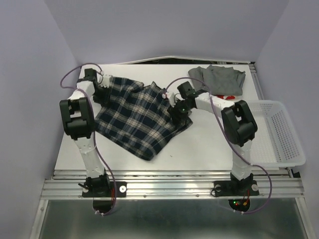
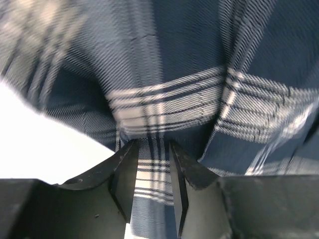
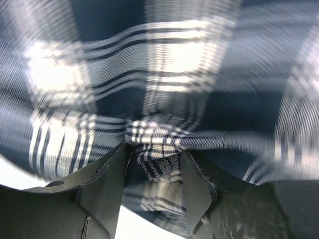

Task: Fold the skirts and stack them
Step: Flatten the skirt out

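Plaid skirt [image 1: 134, 117], cloth clamped in left jaws, wadded (tightly) in right jaws, both part-closed

White arms [image 1: 91, 152], black joints — looping purple cables [image 1: 69, 75], dark jaws.

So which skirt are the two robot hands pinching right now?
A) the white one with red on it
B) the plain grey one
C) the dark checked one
C: the plaid skirt fills both wrist views, with its cloth caught between the fingers of the left gripper and the right gripper, while the grey skirt lies apart farther back.
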### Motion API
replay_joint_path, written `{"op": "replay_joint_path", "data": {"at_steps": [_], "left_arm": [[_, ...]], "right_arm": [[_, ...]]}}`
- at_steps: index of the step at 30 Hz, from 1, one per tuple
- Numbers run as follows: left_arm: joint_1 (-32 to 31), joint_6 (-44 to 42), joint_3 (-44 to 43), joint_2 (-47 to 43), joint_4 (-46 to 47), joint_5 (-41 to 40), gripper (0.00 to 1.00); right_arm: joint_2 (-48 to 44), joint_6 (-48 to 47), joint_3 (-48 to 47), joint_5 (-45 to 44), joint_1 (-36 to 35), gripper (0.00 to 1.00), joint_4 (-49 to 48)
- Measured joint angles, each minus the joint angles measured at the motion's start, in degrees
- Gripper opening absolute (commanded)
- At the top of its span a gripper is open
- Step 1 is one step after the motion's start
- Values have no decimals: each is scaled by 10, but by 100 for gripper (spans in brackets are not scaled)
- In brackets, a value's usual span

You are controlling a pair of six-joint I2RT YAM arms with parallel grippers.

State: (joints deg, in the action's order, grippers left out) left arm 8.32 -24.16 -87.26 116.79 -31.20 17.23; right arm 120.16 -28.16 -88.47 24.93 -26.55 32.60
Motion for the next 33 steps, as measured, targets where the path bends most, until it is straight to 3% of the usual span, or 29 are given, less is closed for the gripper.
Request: {"op": "replay_joint_path", "data": {"at_steps": [4, 9, 13, 17, 23, 28, 33], "left_arm": [[-36, 0, -193, 109, -7, -19, 55], [-98, -2, -381, 188, -25, -16, 72], [-130, -5, -362, 146, -14, 4, 76], [-119, -22, -244, 33, -6, 22, 78], [-92, -39, -95, -114, 10, 40, 78], [-83, -14, -79, -90, 26, 55, 85], [-82, 12, -194, 20, 24, 67, 85]], "right_arm": [[-55, 33, 78, 45, -90, 56, 12], [-55, 82, 49, 119, -181, 63, 60], [-55, 115, -38, 139, -146, 68, 80], [-45, 150, -146, 121, -58, 71, 50], [81, 221, -339, 71, 26, 75, -2], [181, 278, -411, 56, 33, 80, -38], [201, 306, -376, 59, 28, 80, -48]]}}
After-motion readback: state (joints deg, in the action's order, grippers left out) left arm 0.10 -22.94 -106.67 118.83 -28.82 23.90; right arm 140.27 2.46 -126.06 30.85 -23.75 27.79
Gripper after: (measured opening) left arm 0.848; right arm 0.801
